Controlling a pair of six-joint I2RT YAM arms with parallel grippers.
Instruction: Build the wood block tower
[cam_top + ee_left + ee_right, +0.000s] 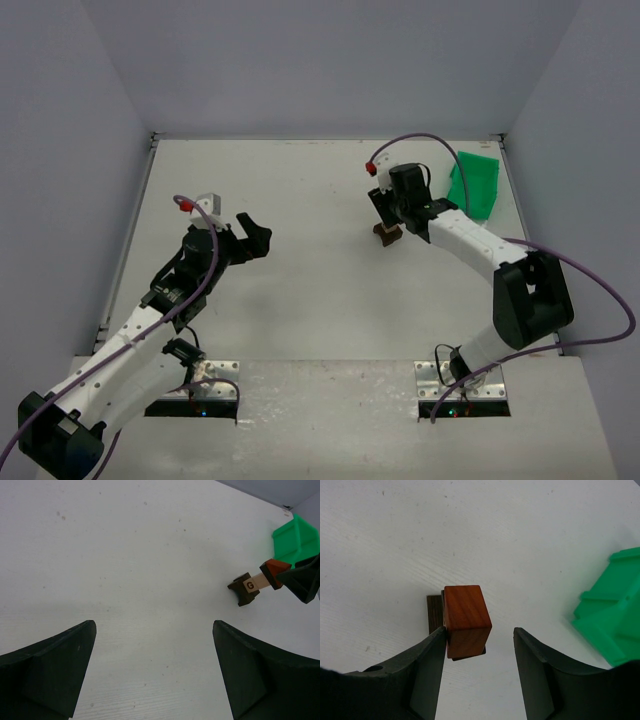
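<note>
**Three-block tower standing left of green bin; both claws apart**

The green bin (478, 185) is sitting at the far right corner of the table (300, 320). Its inside is not showing clearly in any view, so what it is holding cannot be told.

The wood block tower (387, 235) is standing on the table to the left of the bin, near it but apart from it. It is showing three stacked blocks: a dark brown block (242, 591) at the base, a tan block (256, 583) in the middle and a reddish-brown block (466, 620) on top, with wood grain showing on its faces. The tan block is carrying the letter G on one side.

The right gripper (480, 632) is hovering at the tower, on the bin's left side, with its jaws standing apart around the top block. One finger (420, 675) is lying against or just beside the block, and the other is standing clear of it.

The left gripper (154, 625) is hanging well apart from the bin, across the table, with its jaws spread wide over bare surface.
</note>
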